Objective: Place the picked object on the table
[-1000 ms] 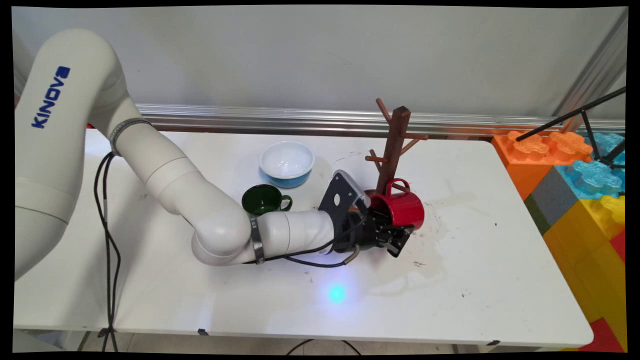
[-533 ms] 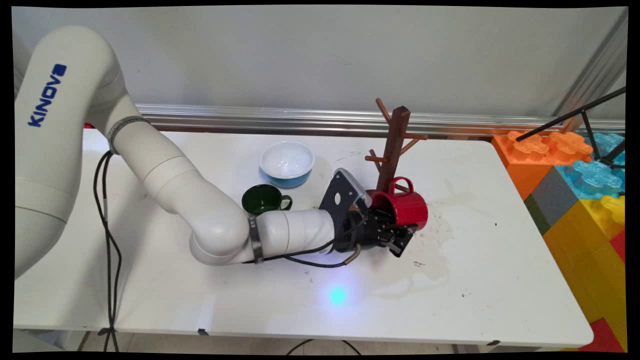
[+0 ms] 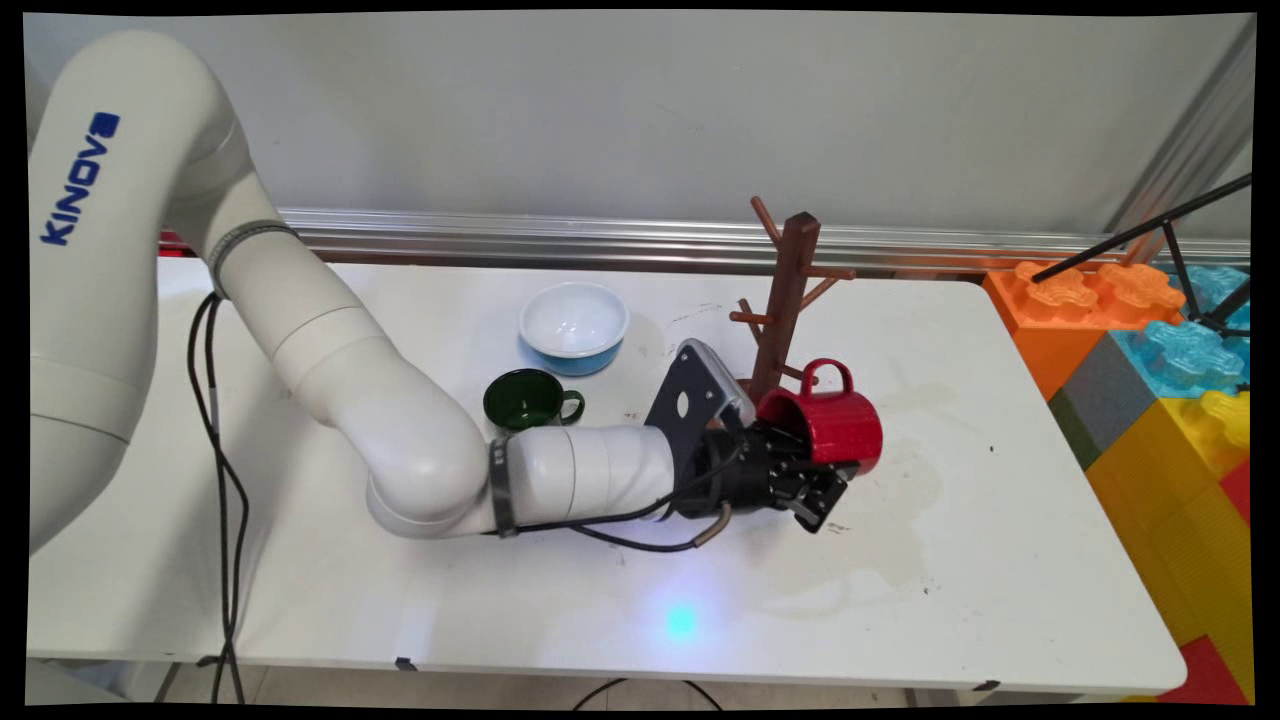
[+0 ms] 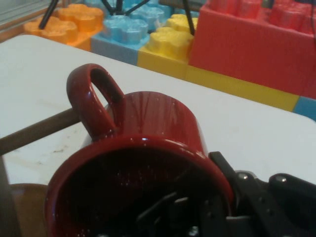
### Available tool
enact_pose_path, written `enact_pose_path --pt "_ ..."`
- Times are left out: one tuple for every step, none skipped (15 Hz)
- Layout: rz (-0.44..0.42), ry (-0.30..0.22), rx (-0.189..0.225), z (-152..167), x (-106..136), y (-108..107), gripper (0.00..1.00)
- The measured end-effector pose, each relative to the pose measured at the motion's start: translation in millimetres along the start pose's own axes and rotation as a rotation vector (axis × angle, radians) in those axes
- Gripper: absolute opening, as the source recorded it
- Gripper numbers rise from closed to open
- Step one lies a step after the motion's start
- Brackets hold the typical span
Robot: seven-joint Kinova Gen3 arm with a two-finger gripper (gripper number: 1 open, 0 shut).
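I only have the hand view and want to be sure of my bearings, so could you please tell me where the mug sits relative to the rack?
Observer: In the main view the mug is just right of the rack, low down near its base, lying on its side with the handle up.
Operator: Thank you. Is anything else nearby?
Observer: Yes, a green cup stands upright to the left of the rack.
Operator: And beyond that?
Observer: A bowl, white inside and blue outside, stands just behind the cup.
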Motion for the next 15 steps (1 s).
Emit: enact_pose_path --pt "0.002 0.001 -0.005 -1.4 1.0 2.2 0.00" --pt "0.005 0.001 -0.014 -4.0 2.9 5.8 0.00" --pt "0.007 0.002 -0.020 -6.0 4.3 8.3 0.00" --pt "0.011 0.003 -0.029 -9.6 6.8 12.0 0.00" --pt "0.014 0.003 -0.035 -11.9 8.5 14.3 0.00" --pt "0.019 0.004 -0.041 -14.3 10.5 16.3 0.00" --pt "0.022 0.002 -0.047 -17.4 12.9 18.4 0.00" --pt "0.026 0.001 -0.052 -20.1 15.1 19.9 0.00" --pt "0.029 -0.003 -0.058 -23.0 17.5 21.3 0.00" --pt "0.034 -0.007 -0.066 -27.2 21.5 22.9 0.00" --pt "0.041 -0.009 -0.073 -31.7 26.3 24.0 0.00" --pt "0.045 -0.011 -0.078 -35.3 29.9 24.8 0.00" --pt "0.050 -0.011 -0.082 -39.0 33.9 25.3 0.00" --pt "0.055 -0.011 -0.088 -43.5 38.6 26.2 0.00" --pt "0.061 -0.011 -0.096 -49.2 43.9 27.3 0.00"
